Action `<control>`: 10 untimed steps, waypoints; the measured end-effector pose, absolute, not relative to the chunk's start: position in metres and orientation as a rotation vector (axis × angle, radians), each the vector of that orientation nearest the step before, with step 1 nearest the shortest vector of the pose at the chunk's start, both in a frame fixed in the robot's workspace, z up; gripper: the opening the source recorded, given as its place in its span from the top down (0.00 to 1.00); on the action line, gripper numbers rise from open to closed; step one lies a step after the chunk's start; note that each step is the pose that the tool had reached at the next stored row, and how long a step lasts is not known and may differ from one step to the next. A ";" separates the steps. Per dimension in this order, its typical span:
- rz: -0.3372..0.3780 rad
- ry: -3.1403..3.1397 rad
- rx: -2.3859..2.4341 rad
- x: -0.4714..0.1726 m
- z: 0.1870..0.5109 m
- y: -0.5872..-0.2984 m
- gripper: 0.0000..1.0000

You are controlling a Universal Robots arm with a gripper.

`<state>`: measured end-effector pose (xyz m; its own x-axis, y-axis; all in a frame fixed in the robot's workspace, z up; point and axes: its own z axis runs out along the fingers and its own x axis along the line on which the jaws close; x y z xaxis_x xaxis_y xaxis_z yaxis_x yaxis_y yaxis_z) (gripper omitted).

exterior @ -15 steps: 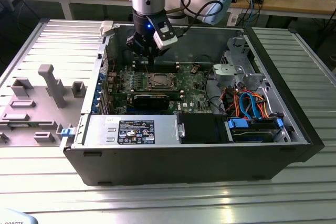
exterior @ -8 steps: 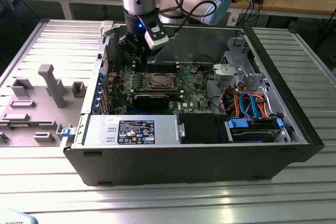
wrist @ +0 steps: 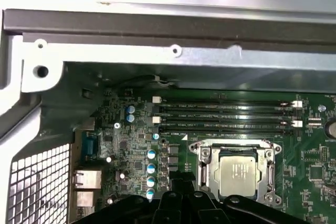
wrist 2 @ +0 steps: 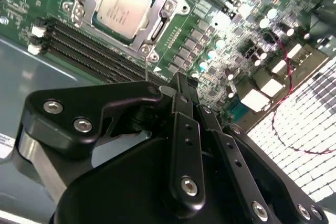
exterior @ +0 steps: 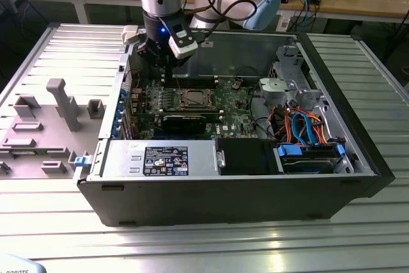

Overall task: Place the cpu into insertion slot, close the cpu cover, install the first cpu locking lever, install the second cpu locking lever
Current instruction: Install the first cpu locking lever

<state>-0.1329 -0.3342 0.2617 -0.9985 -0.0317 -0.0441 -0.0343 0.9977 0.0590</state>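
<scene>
The cpu [wrist 2: 123, 4] [wrist: 239, 174], a silvery square chip, lies in the insertion slot [exterior: 192, 99] on the green motherboard. The silver cpu cover [wrist 2: 157, 29] [wrist: 206, 176] lies flat around it, with the chip showing through its window. My black gripper [exterior: 165, 67] [wrist 2: 179, 85] [wrist: 184, 192] hangs over the board. It stands towards the exterior view's left of the slot, apart from it. Its fingers are shut with nothing between them.
The open computer case [exterior: 211, 190] sits on a ribbed metal table. Long black memory slots [wrist: 226, 116] run beside the socket, near the case's back wall [wrist: 173, 51]. A drive cage with blue and orange cables [exterior: 307, 126] fills the exterior view's right. A grey fixture [exterior: 57, 103] stands outside the case.
</scene>
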 end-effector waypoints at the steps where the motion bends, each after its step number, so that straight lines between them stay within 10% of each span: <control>1: 0.093 3.096 -0.051 -0.133 0.262 -0.330 0.89; 10: 0.091 3.097 -0.053 -0.133 0.260 -0.314 0.89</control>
